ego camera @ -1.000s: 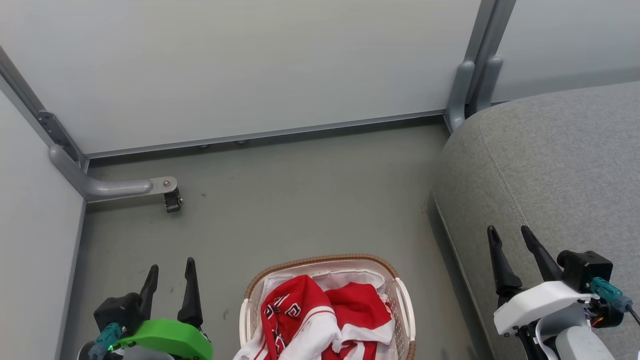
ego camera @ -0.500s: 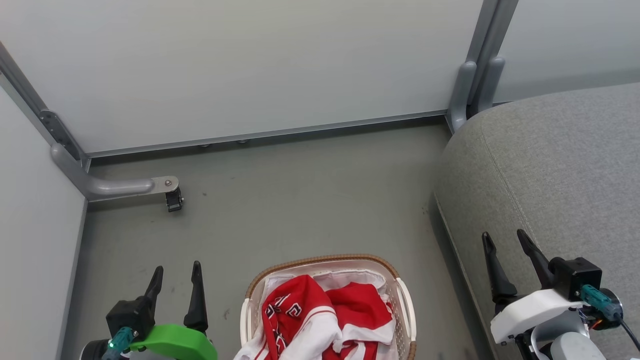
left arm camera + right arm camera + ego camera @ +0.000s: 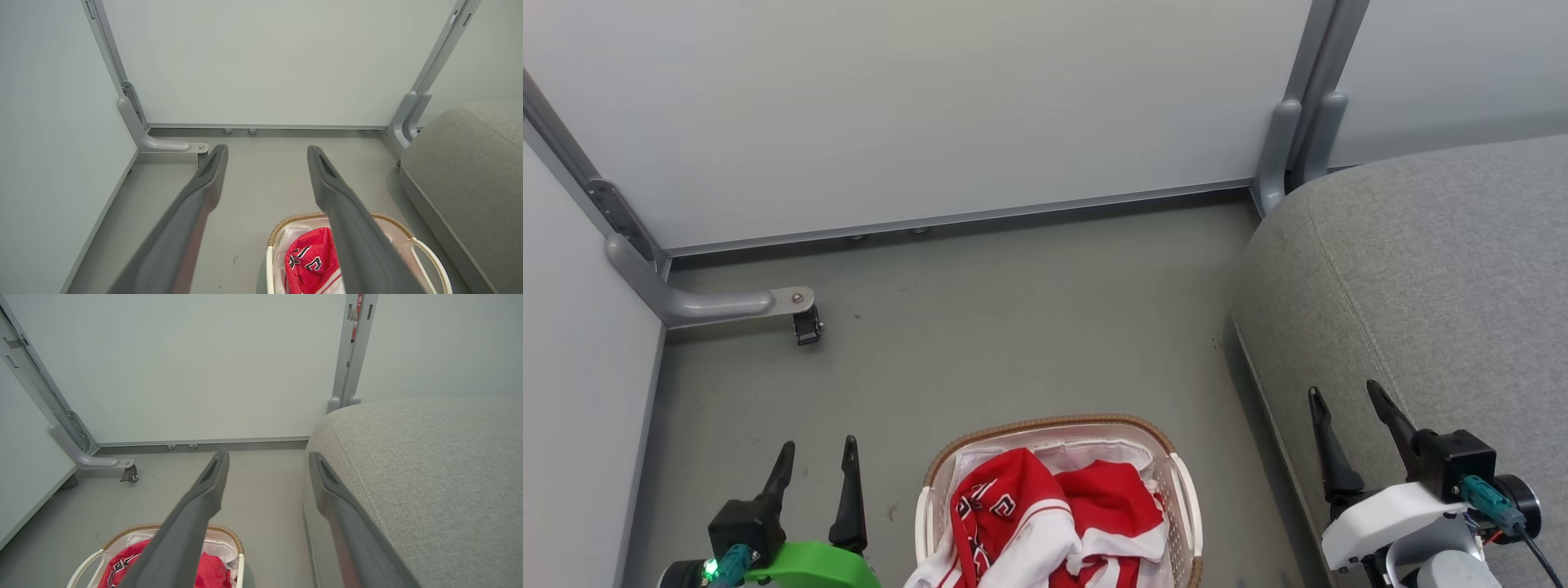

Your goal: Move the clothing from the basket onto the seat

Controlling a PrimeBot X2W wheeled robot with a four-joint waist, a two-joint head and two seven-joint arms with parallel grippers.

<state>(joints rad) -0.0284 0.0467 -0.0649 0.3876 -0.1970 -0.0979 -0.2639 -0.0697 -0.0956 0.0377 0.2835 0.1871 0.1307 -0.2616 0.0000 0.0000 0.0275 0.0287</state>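
At the near edge of the head view, the left gripper (image 3: pixel 818 445) is seen at the lower left above the floor (image 3: pixel 1013 327), with a green cover (image 3: pixel 809 563) on its wrist. Its jaws are spread wide and nothing is held between them. At the lower right, the right gripper (image 3: pixel 1343 390) is seen with a white cover (image 3: pixel 1380 518). Its jaws are likewise spread apart and empty, and their tips are seen against the near edge of the seat (image 3: pixel 1421 269); whether the fabric is touched cannot be told.

Between the two grippers, at the bottom middle, the basket (image 3: pixel 1045 425) is set on the floor and is cut off by the lower edge of the picture. The clothing (image 3: pixel 1013 506) is heaped inside it: red fabric with white panels and stripes, and black-edged lettering on the left fold. A white liner (image 3: pixel 1086 453) is seen behind the heap, under the brown woven rim.

To the right of the basket, with a strip of floor between them, the grey seat is placed, with a rounded corner and a stitched seam.

Farther off, a grey metal foot (image 3: pixel 719 304) with a small black caster (image 3: pixel 805 327) is seen at the left. The back is closed by pale wall panels (image 3: pixel 931 106), and a grey post (image 3: pixel 1298 122) is seen at the seat's far corner.
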